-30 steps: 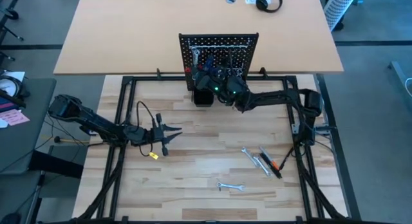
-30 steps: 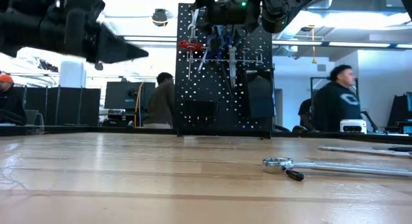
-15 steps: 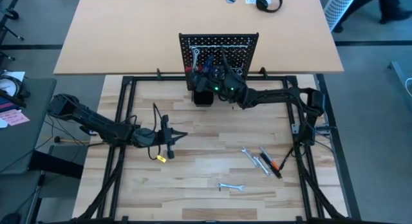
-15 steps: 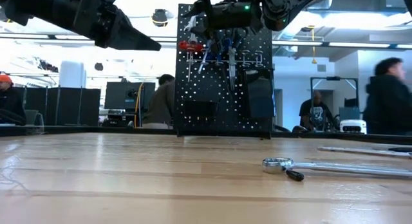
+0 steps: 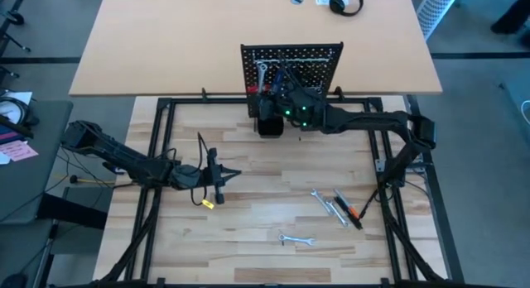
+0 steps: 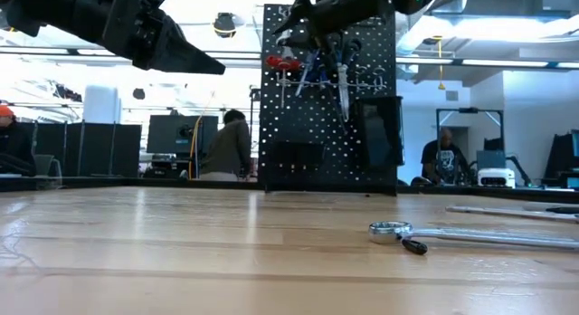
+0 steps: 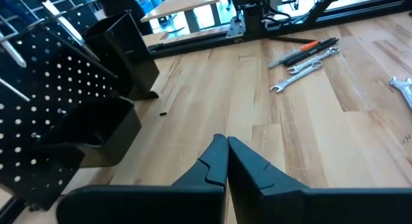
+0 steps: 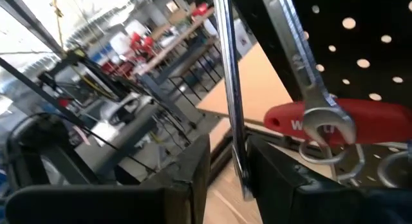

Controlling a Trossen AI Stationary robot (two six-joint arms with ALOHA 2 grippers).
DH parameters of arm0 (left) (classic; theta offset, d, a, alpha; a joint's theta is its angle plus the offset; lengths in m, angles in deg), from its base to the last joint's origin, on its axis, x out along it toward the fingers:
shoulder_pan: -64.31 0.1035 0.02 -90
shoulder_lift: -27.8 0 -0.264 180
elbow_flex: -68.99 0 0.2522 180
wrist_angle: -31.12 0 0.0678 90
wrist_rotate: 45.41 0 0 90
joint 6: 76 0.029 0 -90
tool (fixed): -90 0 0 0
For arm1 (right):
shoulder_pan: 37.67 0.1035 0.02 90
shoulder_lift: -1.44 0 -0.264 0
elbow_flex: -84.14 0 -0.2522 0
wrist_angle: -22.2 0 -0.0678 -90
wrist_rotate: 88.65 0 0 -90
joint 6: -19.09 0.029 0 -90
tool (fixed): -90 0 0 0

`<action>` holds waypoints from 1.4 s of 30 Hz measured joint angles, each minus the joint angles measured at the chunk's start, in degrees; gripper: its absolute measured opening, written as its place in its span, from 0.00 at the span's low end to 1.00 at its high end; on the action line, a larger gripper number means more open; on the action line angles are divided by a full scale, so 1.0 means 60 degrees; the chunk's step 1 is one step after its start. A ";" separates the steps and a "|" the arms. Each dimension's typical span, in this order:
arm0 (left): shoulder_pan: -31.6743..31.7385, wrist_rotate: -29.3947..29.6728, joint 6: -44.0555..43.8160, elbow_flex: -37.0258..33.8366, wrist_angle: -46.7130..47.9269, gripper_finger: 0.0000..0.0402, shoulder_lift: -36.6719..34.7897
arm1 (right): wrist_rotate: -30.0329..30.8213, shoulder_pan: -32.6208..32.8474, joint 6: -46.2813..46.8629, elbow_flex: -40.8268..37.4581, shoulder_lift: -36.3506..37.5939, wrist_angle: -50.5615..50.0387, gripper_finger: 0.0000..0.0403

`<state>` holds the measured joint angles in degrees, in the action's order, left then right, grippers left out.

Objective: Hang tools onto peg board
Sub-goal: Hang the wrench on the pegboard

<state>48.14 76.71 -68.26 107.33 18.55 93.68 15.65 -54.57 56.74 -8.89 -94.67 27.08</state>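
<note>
While the right gripper (image 8: 225, 176) pinches the wrench (image 8: 226, 89) at the peg board (image 5: 291, 58), upper centre, release only once hooked; left gripper (image 7: 226, 161) stays clamped empty.

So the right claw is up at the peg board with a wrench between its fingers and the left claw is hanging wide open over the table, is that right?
Not quite. The left claw is shut, its fingers pressed together, as the left wrist view shows. The rest holds: it hangs over the table, and the right claw is at the peg board with a wrench between its fingers.

Wooden table (image 5: 248, 238), peg board (image 5: 291, 60), loose wrenches (image 5: 328, 204)
</note>
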 joint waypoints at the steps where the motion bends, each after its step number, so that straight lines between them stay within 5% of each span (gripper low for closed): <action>1: 0.0000 0.0000 -0.0001 0.0000 -0.0004 0.00 0.0000 | -0.0002 -0.0003 -0.0003 0.0000 0.0060 -0.0181 0.28; 18: 0.0000 -0.0004 0.0017 0.0000 0.0019 0.00 0.0000 | -0.0104 0.0132 -0.1265 0.0004 0.0040 -0.1641 0.28; 30: -0.0004 -0.0006 -0.0005 0.0000 0.0111 0.00 0.0000 | -0.0105 0.0530 -0.1615 0.0004 0.0036 -0.2634 0.50; 36: -0.0022 -0.0010 -0.0067 0.0000 0.0324 0.00 0.0000 | -0.0084 0.1350 -0.2556 0.0000 0.0235 -0.3347 0.50; 42: -0.0134 -0.0018 -0.0092 0.0000 0.0449 0.00 0.0000 | 0.1876 0.2990 -0.3182 0.0000 0.1465 -0.5945 0.45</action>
<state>47.34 76.60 -68.82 107.33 21.24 93.68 26.90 -36.63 37.64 -8.89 -85.88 -8.59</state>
